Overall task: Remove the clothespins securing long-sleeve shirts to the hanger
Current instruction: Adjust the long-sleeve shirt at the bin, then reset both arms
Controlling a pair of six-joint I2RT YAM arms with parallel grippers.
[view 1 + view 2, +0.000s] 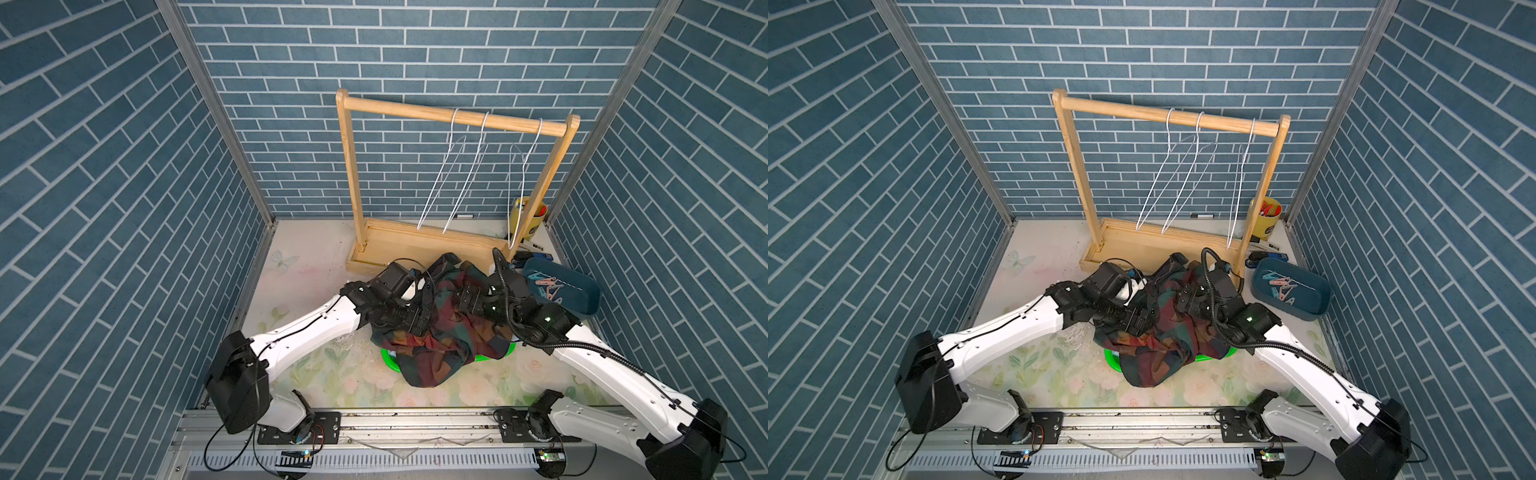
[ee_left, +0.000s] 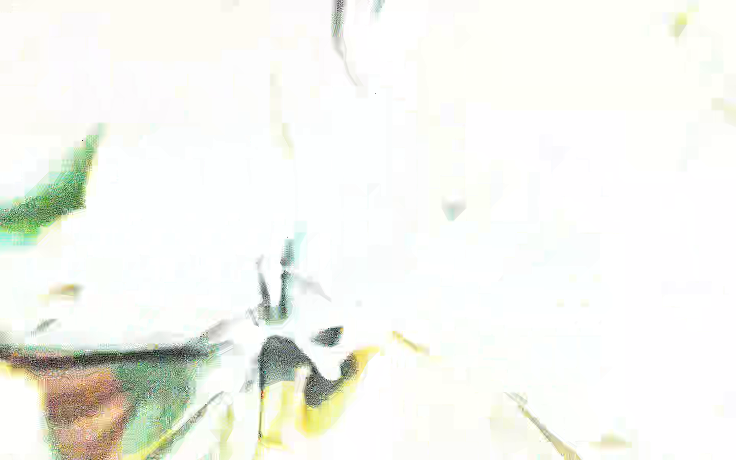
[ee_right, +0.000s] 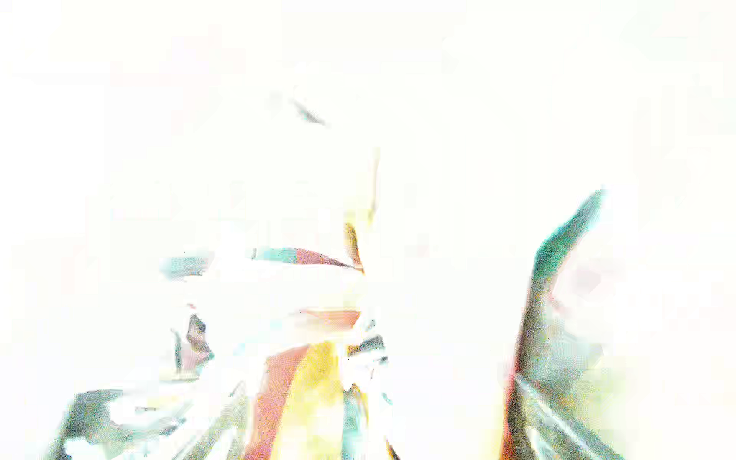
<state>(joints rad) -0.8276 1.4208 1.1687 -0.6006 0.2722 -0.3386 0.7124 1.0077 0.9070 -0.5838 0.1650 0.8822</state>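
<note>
Both top views carry the whole picture: the plaid shirt (image 1: 432,353) lies in a crumpled heap at the near centre of the worktop (image 1: 307,266). It is draped over a bright green basket (image 1: 388,358) whose rim peeks out at either side.

The wrist views are blown out to white. The right wrist catches only smears of red, yellow and teal cloth, the left wrist a green streak and a brownish patch.

The left end effector (image 1: 419,323) sits at the shirt's left side and the right end effector (image 1: 464,300) at its far right, both down against the fabric. Both are spread wide.

The shirt reads dark navy with green, orange and red blocks, deeply folded. Beyond it, three white wire hangers (image 1: 455,174) hang on the wooden rack (image 1: 415,111).

The clothespins (image 1: 546,286), pink, pale and teal, lie in the teal bin (image 1: 586,305) at the right, just beside the right arm. Open worktop shows left of the rack's base, and brick-pattern walls close in on both sides.
</note>
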